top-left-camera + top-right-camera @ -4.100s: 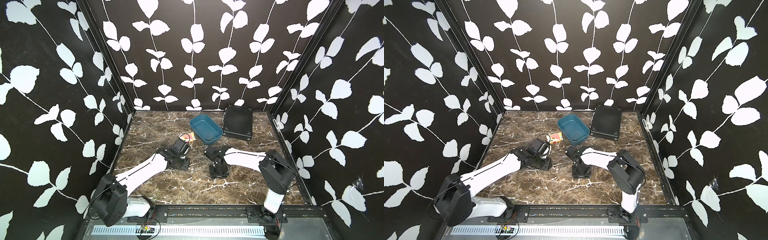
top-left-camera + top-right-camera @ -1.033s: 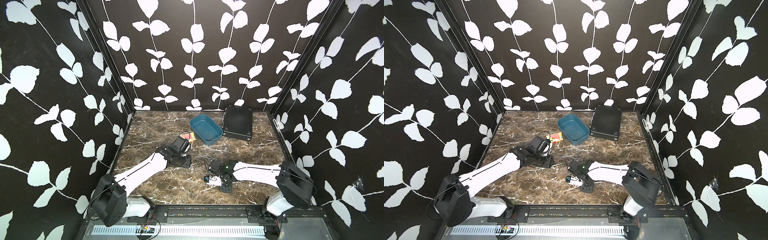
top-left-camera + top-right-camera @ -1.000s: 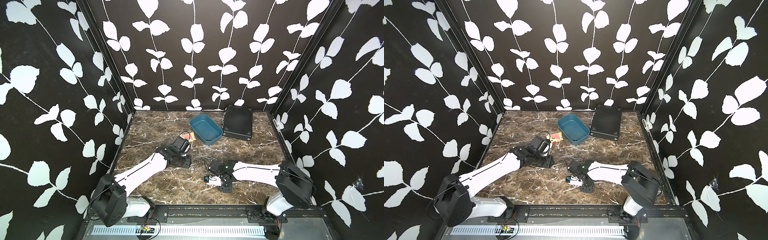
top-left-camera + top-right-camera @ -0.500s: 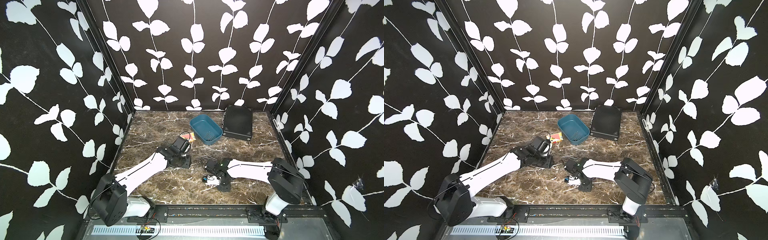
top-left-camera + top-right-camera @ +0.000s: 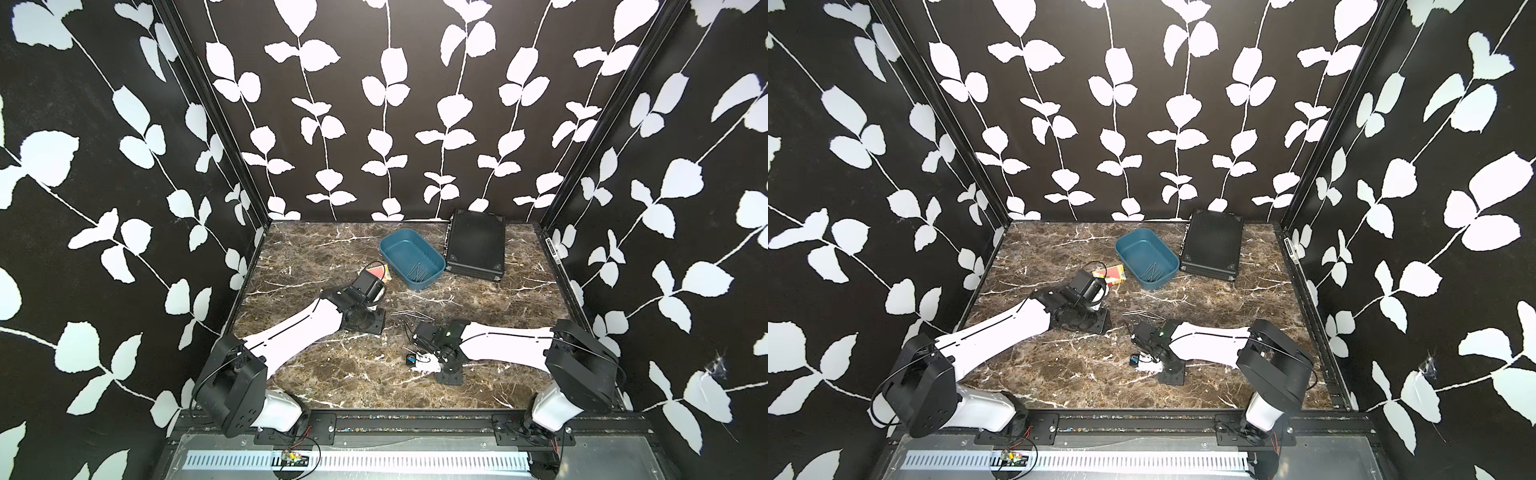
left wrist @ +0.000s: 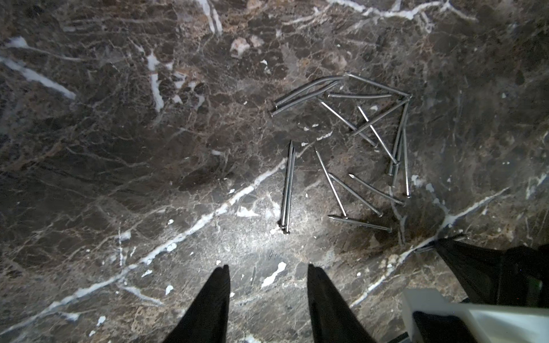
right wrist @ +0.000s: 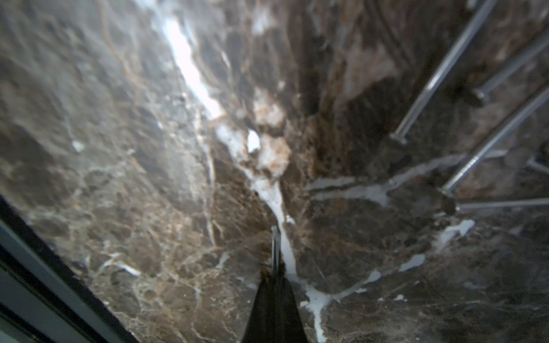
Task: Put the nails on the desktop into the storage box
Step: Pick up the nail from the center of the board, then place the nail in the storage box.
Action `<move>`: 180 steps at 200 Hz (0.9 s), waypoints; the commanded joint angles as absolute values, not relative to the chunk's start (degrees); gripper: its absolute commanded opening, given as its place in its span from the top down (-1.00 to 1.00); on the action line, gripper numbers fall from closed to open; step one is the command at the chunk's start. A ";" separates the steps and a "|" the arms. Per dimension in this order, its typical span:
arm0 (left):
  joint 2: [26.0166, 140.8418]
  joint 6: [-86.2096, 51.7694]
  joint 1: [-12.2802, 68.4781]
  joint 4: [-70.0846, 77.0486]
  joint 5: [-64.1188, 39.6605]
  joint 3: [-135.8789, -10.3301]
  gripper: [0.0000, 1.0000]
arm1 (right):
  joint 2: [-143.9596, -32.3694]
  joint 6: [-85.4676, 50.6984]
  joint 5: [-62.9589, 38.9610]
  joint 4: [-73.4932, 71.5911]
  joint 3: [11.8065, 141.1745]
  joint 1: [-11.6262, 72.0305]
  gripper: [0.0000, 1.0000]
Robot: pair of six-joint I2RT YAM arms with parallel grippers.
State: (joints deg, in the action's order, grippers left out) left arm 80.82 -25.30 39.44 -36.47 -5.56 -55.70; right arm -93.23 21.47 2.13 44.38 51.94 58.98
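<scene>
- Right hand [image 7: 275, 277] was clenched on one nail [image 7: 275, 242], low over the bench [image 5: 316, 253].
- Left hand [image 6: 267, 268] hung released beside the loose nails [image 6: 356, 142].
- A few lay in the box [image 5: 402, 251].

A flat brown marble-patterned desktop [image 5: 316, 257] carries a teal-blue plastic rectangular tub [image 5: 405, 251] towards the back, with a black ribbed flat case [image 5: 476, 245] and a small red-and-yellow card box [image 5: 382, 272] just beside it. Thin silvery-grey metal nails [image 6: 287, 190] lie scattered mid-surface.
</scene>
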 commanded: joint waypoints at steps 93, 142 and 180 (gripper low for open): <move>82.17 -25.87 39.36 -35.24 -5.01 -63.08 0.09 | -77.93 4.52 -13.91 42.66 67.60 36.80 1.00; 81.86 -25.10 39.22 -37.40 -4.15 -66.38 0.09 | -92.04 -26.82 -21.79 27.17 79.77 29.93 1.00; 79.14 -24.56 39.15 -40.21 -3.56 -65.49 0.09 | -102.50 -46.05 -17.87 16.72 84.64 28.22 1.00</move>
State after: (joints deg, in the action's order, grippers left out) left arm 82.39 -25.47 39.44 -36.80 -4.71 -65.28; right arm -98.08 -28.05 -19.16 25.85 80.47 28.93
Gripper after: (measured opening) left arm 0.455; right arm 0.040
